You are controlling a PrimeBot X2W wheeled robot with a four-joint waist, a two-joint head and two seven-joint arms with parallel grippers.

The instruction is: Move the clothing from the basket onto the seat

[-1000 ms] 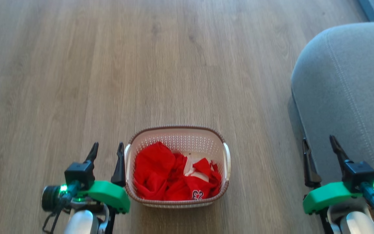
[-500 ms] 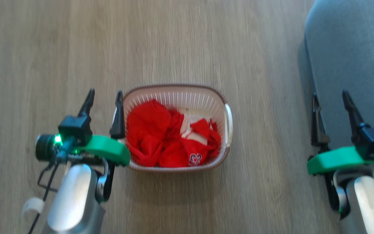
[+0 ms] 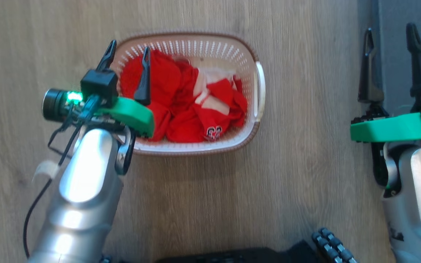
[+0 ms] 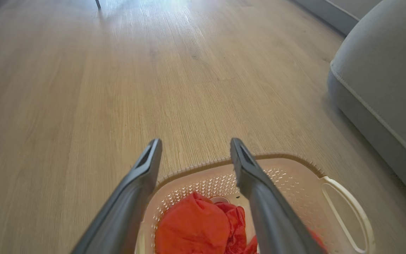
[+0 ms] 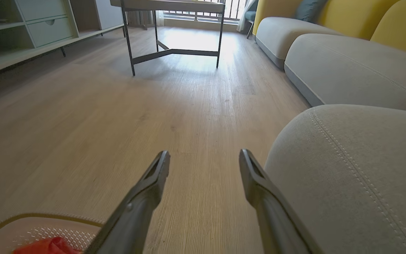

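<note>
Crumpled red clothing (image 3: 181, 106) with white trim is heaped inside the cream perforated basket (image 3: 203, 47), which is set upright. A number 23 is seen at five o'clock. The grey stitched seat (image 5: 358, 169) is found at three o'clock, apart from the basket.

Saw soft, crumpled red cloth in the clothing (image 3: 170, 80). Found perforated cream plastic, faintly glossy, on the basket (image 3: 203, 45), with a brown woven-look rim. Noted matt, coarse grey fabric with pale stitching on the seat (image 5: 358, 169). Met matt wood-grain planks on the floor (image 3: 232, 201).
</note>
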